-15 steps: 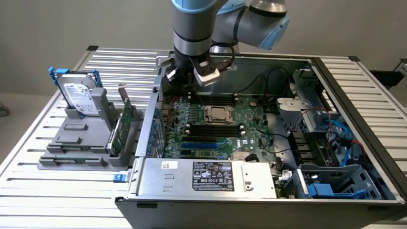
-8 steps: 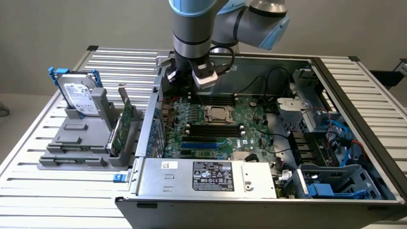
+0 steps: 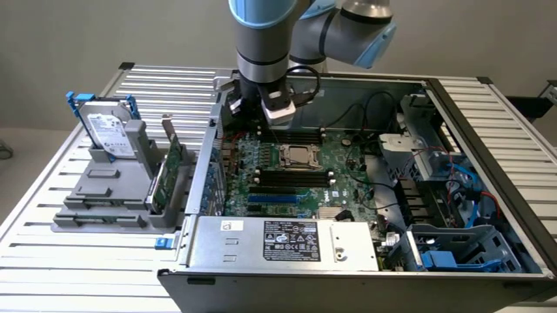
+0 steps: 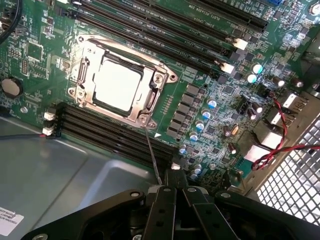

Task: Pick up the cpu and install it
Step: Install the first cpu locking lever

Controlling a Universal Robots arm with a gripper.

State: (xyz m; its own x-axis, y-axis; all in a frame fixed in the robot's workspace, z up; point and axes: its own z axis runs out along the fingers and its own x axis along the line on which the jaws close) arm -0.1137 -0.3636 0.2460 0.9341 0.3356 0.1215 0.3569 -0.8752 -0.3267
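The cpu (image 4: 119,82), a flat square chip with a pale metal top, lies inside the silver socket frame (image 4: 145,117) on the green motherboard (image 4: 210,80). In the exterior view the cpu (image 3: 296,156) sits mid-board inside the open computer case. My gripper (image 4: 175,192) hovers above the board beside the socket, shut, with nothing visible between its black fingers (image 4: 161,210). A thin metal socket lever (image 4: 152,150) runs from the frame's corner toward the fingertips. In the exterior view the gripper (image 3: 261,120) hangs above the board's far edge, up and to that view's left of the cpu.
Black memory slots (image 4: 115,132) flank the socket. Red and black cables (image 4: 285,145) lie near the case's perforated wall. A grey hard drive with blue handles (image 3: 109,134) and an upright green card (image 3: 174,163) stand in a grey holder outside the case. A power supply (image 3: 287,241) is at the front.
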